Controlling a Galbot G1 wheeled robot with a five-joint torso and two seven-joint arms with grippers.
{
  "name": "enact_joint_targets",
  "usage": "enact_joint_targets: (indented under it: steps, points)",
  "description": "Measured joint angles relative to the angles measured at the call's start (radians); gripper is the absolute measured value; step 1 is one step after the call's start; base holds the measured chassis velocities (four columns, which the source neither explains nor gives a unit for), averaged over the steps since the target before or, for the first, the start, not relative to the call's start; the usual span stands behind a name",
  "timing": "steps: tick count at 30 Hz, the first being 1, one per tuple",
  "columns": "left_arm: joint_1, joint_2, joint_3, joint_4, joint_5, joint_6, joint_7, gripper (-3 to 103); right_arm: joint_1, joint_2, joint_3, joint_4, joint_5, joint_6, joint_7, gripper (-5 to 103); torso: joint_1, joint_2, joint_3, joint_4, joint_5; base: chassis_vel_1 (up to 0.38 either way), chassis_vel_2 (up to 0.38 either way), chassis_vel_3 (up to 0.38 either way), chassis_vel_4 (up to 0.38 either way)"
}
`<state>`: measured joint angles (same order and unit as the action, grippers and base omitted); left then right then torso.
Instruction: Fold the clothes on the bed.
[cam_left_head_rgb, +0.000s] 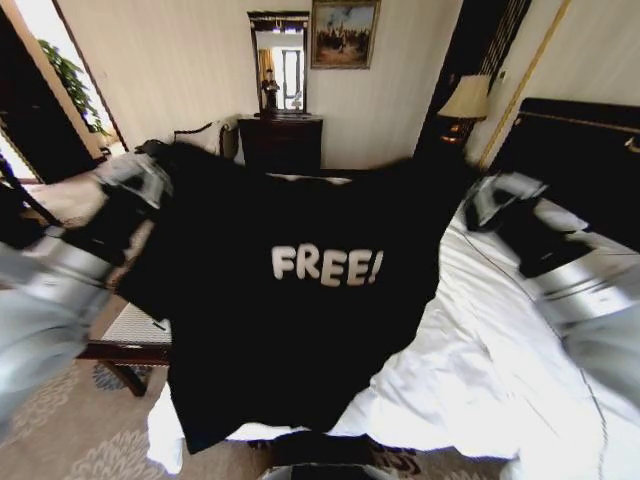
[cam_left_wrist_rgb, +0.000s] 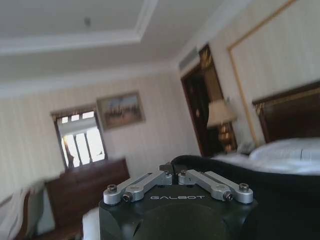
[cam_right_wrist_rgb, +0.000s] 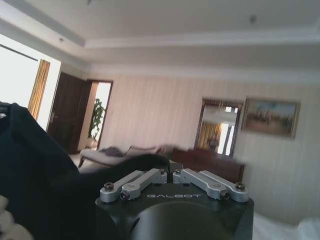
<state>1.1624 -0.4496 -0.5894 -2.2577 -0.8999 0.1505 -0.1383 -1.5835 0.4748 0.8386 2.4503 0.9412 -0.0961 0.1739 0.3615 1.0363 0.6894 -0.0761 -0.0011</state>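
The T-shirt (cam_left_head_rgb: 300, 300) hangs spread in the air over the bed's (cam_left_head_rgb: 500, 380) foot corner, lettering upright and facing the head camera, long axis hanging down – it blocks most of the bench (cam_left_head_rgb: 135, 325). The left gripper (cam_left_wrist_rgb: 172, 172) and right gripper (cam_right_wrist_rgb: 169, 169) each sit pinched on a top corner. The wrist views add the ceiling, a lamp (cam_left_wrist_rgb: 220, 114) and a painting (cam_right_wrist_rgb: 270, 116).

black t-shirt (cam_left_head_rgb: 300, 290) held up over white bed (cam_left_head_rgb: 500, 370), both tools gripping
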Motion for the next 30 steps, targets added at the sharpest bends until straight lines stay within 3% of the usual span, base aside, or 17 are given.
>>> enact_joint_targets:
  steps: [1, 2, 3, 4, 5, 6, 8, 17, 20, 23, 30]
  points:
    - [-0.063, -0.011, 0.095, 0.055, 0.024, 0.007, -0.001, 0, 0.049, 0.018, -0.1, -0.045, -0.004, -0.014, 0.001, 0, 0.0, 0.0, 0.0, 0.0005, 0.0002, 0.0, 0.0, 0.0, 0.0]
    - [-0.191, -0.044, 0.277, 0.149, 0.059, 0.019, -0.011, 0, 0.145, 0.047, -0.255, -0.114, -0.008, -0.03, 0.005, 0, 0.0, 0.0, 0.0, 0.0013, -0.0002, 0.0, 0.0, 0.0, 0.0]
    - [-0.245, -0.062, 0.349, 0.188, 0.071, 0.023, -0.021, 0, 0.191, 0.063, -0.317, -0.145, -0.011, -0.036, 0.009, 0, 0.0, 0.0, 0.0, 0.0014, -0.0003, 0.0, 0.0, 0.0, 0.0]
    - [-0.245, -0.062, 0.349, 0.188, 0.071, 0.023, -0.021, 0, 0.191, 0.063, -0.317, -0.145, -0.011, -0.036, 0.009, 0, 0.0, 0.0, 0.0, 0.0014, -0.0003, 0.0, 0.0, 0.0, 0.0]
    - [-0.355, -0.104, 0.483, 0.264, 0.095, 0.03, -0.04, 0, 0.29, 0.1, -0.431, -0.209, -0.024, -0.042, 0.01, 0, 0.0, 0.0, 0.0, 0.0003, 0.0001, 0.0, 0.0, 0.0, 0.0]
    - [-0.429, -0.137, 0.559, 0.318, 0.112, 0.034, -0.052, 0, 0.382, 0.136, -0.516, -0.268, -0.041, -0.043, 0.012, 0, 0.0, 0.0, 0.0, 0.0002, -0.0001, 0.0, 0.0, 0.0, 0.0]
    - [-0.513, -0.192, 0.626, 0.384, 0.124, 0.043, -0.073, 0, 0.491, 0.193, -0.614, -0.36, -0.066, -0.043, 0.015, 0, 0.001, 0.0, 0.0, 0.0, 0.001, 0.0, 0.0, 0.0, 0.0]
    - [-0.534, -0.329, 0.649, 0.531, 0.144, 0.062, -0.105, 0, 0.652, 0.336, -0.716, -0.583, -0.133, -0.018, 0.017, 0, 0.0, 0.0, 0.0, 0.0012, 0.0006, 0.0, 0.0, 0.0, 0.0]
    - [-0.53, -0.469, 0.629, 0.628, 0.129, 0.078, -0.143, 0, 0.7, 0.394, -0.744, -0.665, -0.168, -0.001, 0.043, 0, 0.0, 0.0, 0.0, 0.0, 0.0003, 0.0, 0.0, 0.0, 0.0]
    - [-0.53, -0.527, 0.62, 0.686, 0.132, 0.083, -0.152, 0, 0.738, 0.425, -0.762, -0.719, -0.19, 0.005, 0.064, 0, 0.0, 0.0, 0.0, -0.0005, 0.0007, 0.0, 0.0, 0.0, 0.0]
    - [-0.542, -0.603, 0.597, 0.825, 0.178, 0.084, -0.153, 0, 0.835, 0.496, -0.799, -0.89, -0.266, 0.028, 0.078, 0, 0.0, 0.0, 0.0, 0.0009, 0.0006, 0.0, 0.0, 0.0, 0.0]
